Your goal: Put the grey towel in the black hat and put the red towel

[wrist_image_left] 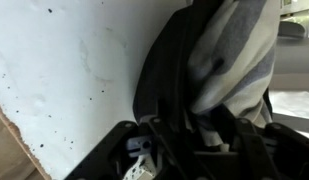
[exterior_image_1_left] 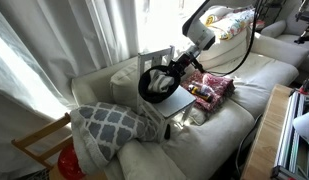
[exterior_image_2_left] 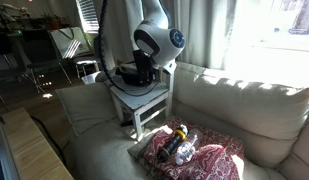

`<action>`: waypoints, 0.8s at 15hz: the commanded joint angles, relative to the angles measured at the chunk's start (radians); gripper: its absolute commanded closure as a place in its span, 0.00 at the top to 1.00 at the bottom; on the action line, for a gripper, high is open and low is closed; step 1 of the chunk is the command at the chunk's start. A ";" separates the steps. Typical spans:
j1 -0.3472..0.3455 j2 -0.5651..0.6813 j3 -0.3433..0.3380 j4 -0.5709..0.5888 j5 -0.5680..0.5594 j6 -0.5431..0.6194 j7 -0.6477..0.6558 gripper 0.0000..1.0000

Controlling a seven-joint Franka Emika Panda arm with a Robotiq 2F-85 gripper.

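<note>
The black hat lies on a small white chair standing on the sofa; it also shows in an exterior view. In the wrist view the hat fills the middle, with the grey towel inside it. My gripper is right at the hat, its dark fingers spread on either side of the towel's lower end and seemingly open. The red patterned towel lies on the sofa seat beside the chair and also shows in an exterior view.
A bottle-like object lies on the red towel. A grey-and-white patterned cushion sits on the sofa. A wooden chair stands beside it, with curtains behind. White chair seat lies next to the hat.
</note>
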State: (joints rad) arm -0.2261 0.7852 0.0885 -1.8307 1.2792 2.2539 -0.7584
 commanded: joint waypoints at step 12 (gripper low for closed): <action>-0.135 0.131 -0.113 0.113 0.198 -0.606 -0.041 0.01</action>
State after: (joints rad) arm -0.3299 0.8893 -0.0007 -1.7474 1.4343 1.7654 -0.7884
